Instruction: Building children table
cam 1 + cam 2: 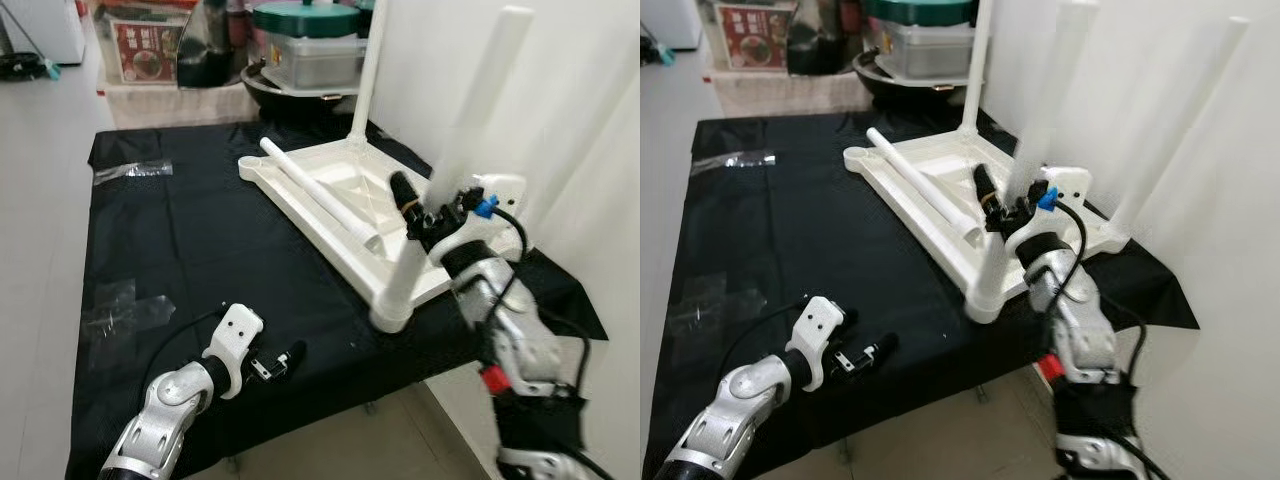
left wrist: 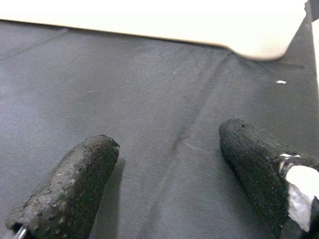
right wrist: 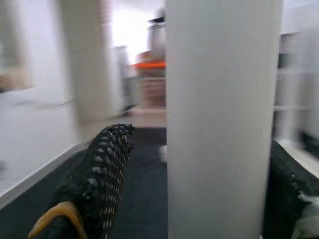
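A white children's table (image 1: 330,225) lies upside down on the black cloth (image 1: 190,240). Three legs stand upright in its corners, among them the far leg (image 1: 365,70) and the near corner leg (image 1: 405,280). One loose leg (image 1: 315,195) lies across the underside. My right gripper (image 1: 418,212) is open around the near corner leg (image 3: 222,119), one finger (image 3: 102,174) a small gap away from it. My left gripper (image 1: 280,360) rests open on the cloth near the front edge, its fingers (image 2: 75,184) holding nothing.
Strips of clear tape lie on the cloth's left side. Pots and boxes (image 1: 305,50) crowd the back edge. A white wall (image 1: 580,120) runs close along the right. The cloth's front edge (image 1: 330,400) drops to tiled floor.
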### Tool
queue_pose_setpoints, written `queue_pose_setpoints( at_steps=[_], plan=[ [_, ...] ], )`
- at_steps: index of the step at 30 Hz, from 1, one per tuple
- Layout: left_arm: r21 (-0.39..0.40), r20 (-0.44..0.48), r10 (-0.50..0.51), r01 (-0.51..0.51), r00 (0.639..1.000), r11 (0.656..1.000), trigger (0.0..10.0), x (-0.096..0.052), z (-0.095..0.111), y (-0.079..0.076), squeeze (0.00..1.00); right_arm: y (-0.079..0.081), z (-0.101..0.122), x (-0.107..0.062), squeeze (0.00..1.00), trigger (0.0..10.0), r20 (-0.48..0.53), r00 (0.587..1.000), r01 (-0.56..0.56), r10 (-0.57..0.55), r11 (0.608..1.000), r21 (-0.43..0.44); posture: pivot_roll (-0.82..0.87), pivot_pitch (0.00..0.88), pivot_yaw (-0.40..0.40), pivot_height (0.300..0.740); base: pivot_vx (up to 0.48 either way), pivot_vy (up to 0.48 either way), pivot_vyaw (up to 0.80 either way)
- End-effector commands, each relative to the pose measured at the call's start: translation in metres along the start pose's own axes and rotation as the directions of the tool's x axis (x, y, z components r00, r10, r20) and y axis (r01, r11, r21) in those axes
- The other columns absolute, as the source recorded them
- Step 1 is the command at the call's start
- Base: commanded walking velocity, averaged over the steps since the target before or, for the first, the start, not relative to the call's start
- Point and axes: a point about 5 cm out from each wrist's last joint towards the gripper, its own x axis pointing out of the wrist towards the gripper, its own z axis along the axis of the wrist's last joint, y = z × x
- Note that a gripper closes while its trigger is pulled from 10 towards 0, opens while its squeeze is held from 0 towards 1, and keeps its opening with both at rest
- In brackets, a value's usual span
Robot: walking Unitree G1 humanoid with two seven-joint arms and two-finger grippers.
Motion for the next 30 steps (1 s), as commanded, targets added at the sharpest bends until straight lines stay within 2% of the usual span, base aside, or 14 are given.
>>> queue_pose_setpoints(
  at_steps=[1, 5, 6, 7, 8, 17, 19, 20, 21, 23, 24, 26, 28, 30],
  plan=[
    [0.005, 0.003, -0.011, 0.011, 1.0, 1.0, 10.0, 0.001, 0.0, -0.002, 0.0, 0.016, -0.004, 0.001, 0.0, 10.0, -0.032, 0.99, -0.137, 0.137, 0.99, 0.021, 0.01, 0.0, -0.112, 0.74, 0.0, 0.0, 0.0],
    [0.007, 0.005, -0.013, 0.013, 1.0, 1.0, 10.0, 0.003, 0.001, -0.002, 0.0, 0.027, -0.027, -0.004, 0.0, 10.0, -0.175, 0.943, -0.295, 0.283, 0.954, -0.045, 0.02, 0.0, -0.115, 0.74, 0.0, 0.0, 0.0],
    [0.007, 0.005, -0.012, 0.012, 1.0, 1.0, 10.0, 0.002, 0.001, -0.002, 0.0, 0.025, -0.037, -0.005, 0.0, 4.3, -0.223, 0.931, -0.316, 0.29, 0.944, -0.092, 0.02, 0.0, -0.115, 0.74, 0.0, 0.0, 0.0],
    [0.007, 0.005, -0.012, 0.012, 1.0, 1.0, 10.0, 0.002, 0.001, -0.002, 0.0, 0.025, -0.037, -0.005, 0.0, 4.3, -0.223, 0.931, -0.316, 0.29, 0.944, -0.092, 0.02, 0.0, -0.115, 0.74, 0.0, 0.0, 0.0],
    [0.007, 0.004, -0.011, 0.011, 1.0, 1.0, 10.0, 0.002, 0.001, -0.002, 0.0, 0.022, -0.041, -0.005, 0.0, 0.0, -0.251, 0.928, -0.309, 0.276, 0.945, -0.104, 0.02, 0.0, -0.115, 0.74, 0.0, 0.0, 0.0],
    [0.005, -0.002, -0.004, 0.004, 1.0, 1.0, 10.0, -0.002, -0.001, 0.001, 0.0, -0.013, -0.067, -0.011, 0.0, 0.0, -0.392, 0.915, -0.009, -0.092, 0.969, -0.247, 0.0, 0.0, -0.11, 0.74, 0.0, 0.0, 0.0],
    [0.001, -0.001, -0.006, 0.006, 1.0, 1.0, 10.0, -0.001, -0.001, -0.001, 0.0, -0.039, -0.065, -0.013, 0.0, 0.0, -0.315, 0.837, 0.356, -0.447, 0.882, -0.308, -0.02, 0.0, -0.103, 0.74, 0.0, 0.0, 0.0],
    [0.001, -0.001, -0.006, 0.006, 1.0, 1.0, 10.0, -0.001, -0.001, -0.001, 0.0, -0.039, -0.065, -0.013, 0.0, 0.0, -0.315, 0.837, 0.356, -0.447, 0.882, -0.308, -0.02, 0.0, -0.103, 0.74, 0.0, 0.0, 0.0],
    [0.0, -0.001, -0.008, 0.008, 1.0, 1.0, 10.0, 0.0, -0.002, -0.001, 0.0, -0.051, -0.066, -0.02, 0.0, 0.0, -0.29, 0.743, 0.523, -0.603, 0.794, -0.31, -0.03, 0.0, -0.1, 0.74, 0.0, 0.0, 0.0],
    [0.0, 0.0, -0.011, 0.011, 1.0, 1.0, 10.0, 0.0, -0.002, -0.002, 0.0, -0.06, -0.067, -0.028, 0.0, 0.0, -0.274, 0.646, 0.65, -0.712, 0.702, -0.291, -0.03, 0.0, -0.099, 0.74, 0.0, 0.0, 0.0],
    [0.0, 0.0, -0.011, 0.011, 1.0, 1.0, 10.0, 0.0, -0.002, -0.002, 0.0, -0.06, -0.067, -0.028, 0.0, 0.0, -0.274, 0.646, 0.65, -0.712, 0.702, -0.291, -0.03, 0.0, -0.099, 0.74, 0.0, 0.0, 0.0],
    [-0.003, 0.001, -0.012, 0.012, 1.0, 1.0, 10.0, 0.001, -0.002, -0.002, 0.0, -0.07, -0.073, -0.053, 0.0, 0.0, -0.244, 0.433, 0.814, -0.868, 0.492, -0.308, -0.05, 0.0, -0.092, 0.74, 0.0, 0.0, 0.0],
    [-0.003, 0.001, -0.012, 0.012, 1.0, 1.0, 10.0, 0.001, -0.002, -0.002, 0.0, -0.07, -0.073, -0.053, 0.0, 0.0, -0.244, 0.433, 0.814, -0.868, 0.492, -0.308, -0.05, 0.0, -0.092, 0.74, 0.0, 0.0, 0.0],
    [-0.002, -0.001, -0.016, 0.016, 1.0, 1.0, 10.0, 0.002, -0.002, -0.002, 0.0, -0.065, -0.077, -0.063, 0.0, 0.0, -0.207, 0.349, 0.838, -0.914, 0.403, -0.367, -0.06, 0.0, -0.082, 0.74, 0.0, 0.0, 0.0]
  ],
)
